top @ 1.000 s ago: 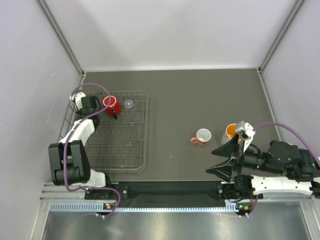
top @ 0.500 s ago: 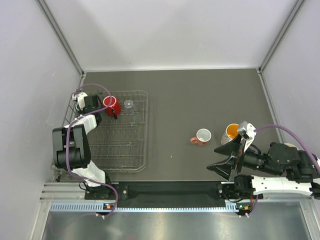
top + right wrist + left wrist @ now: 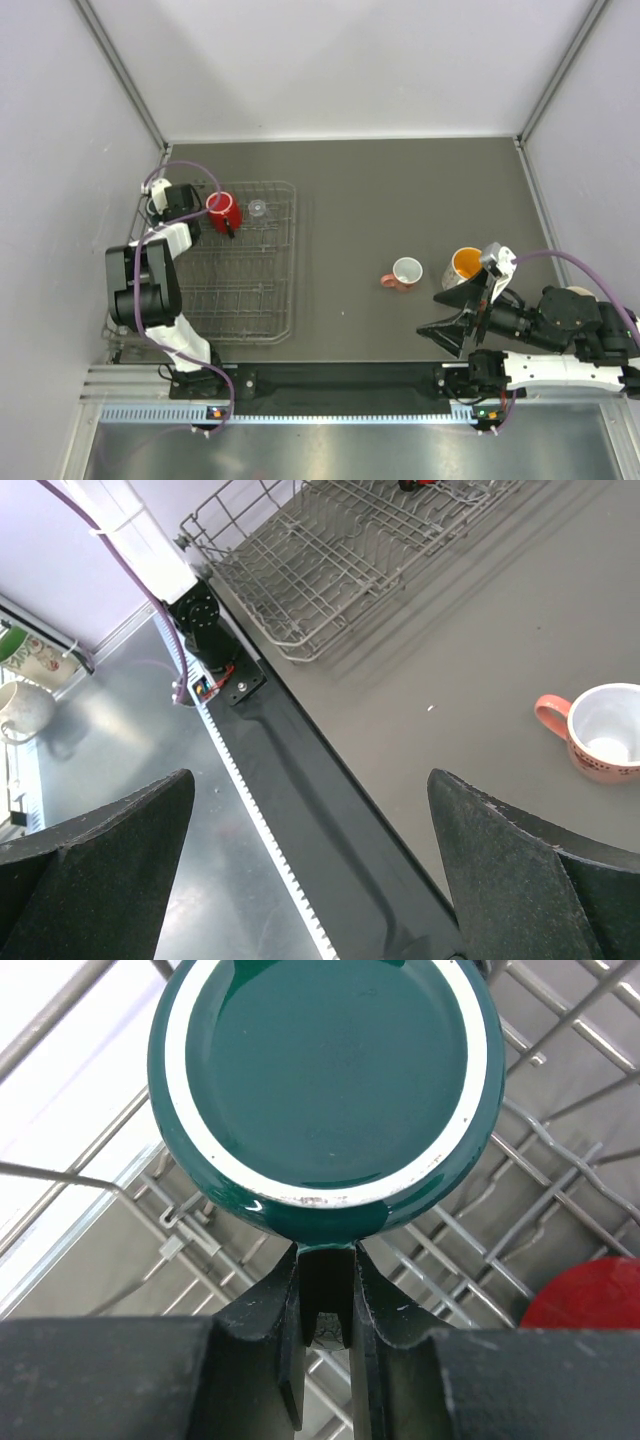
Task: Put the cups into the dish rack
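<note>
Left gripper (image 3: pixel 325 1265): noted clenched on the handle of the dark green mug (image 3: pixel 325 1070). Its jaws are pressed close together at the lower centre of the left wrist view, with the handle pinched between them. The mug is seen base-on, a white ring around the dark green base, and fills the upper centre of that frame. It is held over the wires of the dish rack (image 3: pixel 560 1190); whether it touches them cannot be told. Part of the red mug (image 3: pixel 590 1295) is recorded at the lower right edge of the same view.

Top view: the left arm (image 3: pixel 150 285) is found stretched up the left side of the frame to the rack's upper left corner. The red mug is placed inside the rack near that corner, just beside the gripper. The tiny clear glass (image 3: pixel 258 208) is noted in the rack just to the right of the red mug.

Right gripper (image 3: pixel 455 312): recorded spread wide with nothing held, at the lower right of the top view, above the near edge of the dark table (image 3: pixel 400 190).

The pink mug (image 3: pixel 405 272), white inside, is seen on the table right of centre, handle toward the left, well apart from the rack. The white mug (image 3: pixel 463 263) with orange inside is found just to its right, partly hidden by the right gripper.
</note>
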### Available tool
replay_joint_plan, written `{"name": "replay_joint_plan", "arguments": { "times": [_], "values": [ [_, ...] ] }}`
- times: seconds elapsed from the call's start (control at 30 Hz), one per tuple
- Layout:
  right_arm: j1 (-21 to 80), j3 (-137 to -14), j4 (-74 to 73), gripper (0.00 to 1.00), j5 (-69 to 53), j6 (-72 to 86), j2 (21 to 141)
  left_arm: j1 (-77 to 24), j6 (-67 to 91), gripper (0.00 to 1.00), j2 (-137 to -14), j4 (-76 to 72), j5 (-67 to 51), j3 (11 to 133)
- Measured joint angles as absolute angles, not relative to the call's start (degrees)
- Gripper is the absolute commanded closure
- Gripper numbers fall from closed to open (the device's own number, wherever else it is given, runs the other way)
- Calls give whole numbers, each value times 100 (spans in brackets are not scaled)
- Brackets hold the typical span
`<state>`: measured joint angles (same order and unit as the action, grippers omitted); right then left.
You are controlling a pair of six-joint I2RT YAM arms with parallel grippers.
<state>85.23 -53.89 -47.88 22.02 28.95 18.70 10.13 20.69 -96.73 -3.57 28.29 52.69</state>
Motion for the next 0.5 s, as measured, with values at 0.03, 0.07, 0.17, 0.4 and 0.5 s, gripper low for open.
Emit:
{"name": "replay_joint_plan", "arguments": {
  "times": [0.03,0.07,0.17,0.4,0.5],
  "values": [
    [8523,-5389,-4792,0,2220,2895,1870,1026,2069,100,-9721,-360,2816,5306],
    [8523,-5389,-4797,0,2231,2895,1870,1044,2075,100,-9786,-360,2790,5341],
    [8523,-5389,-4807,0,2259,2895,1870,1085,2084,100,-9961,-351,2724,5430],
    [8523,-5415,-4869,0,2296,2853,1879,1118,2139,92,-10099,-405,2679,5570],
    [8523,-5439,-4934,0,2333,2849,1885,1122,2204,65,-10121,-375,2665,5607]
  ]
}}
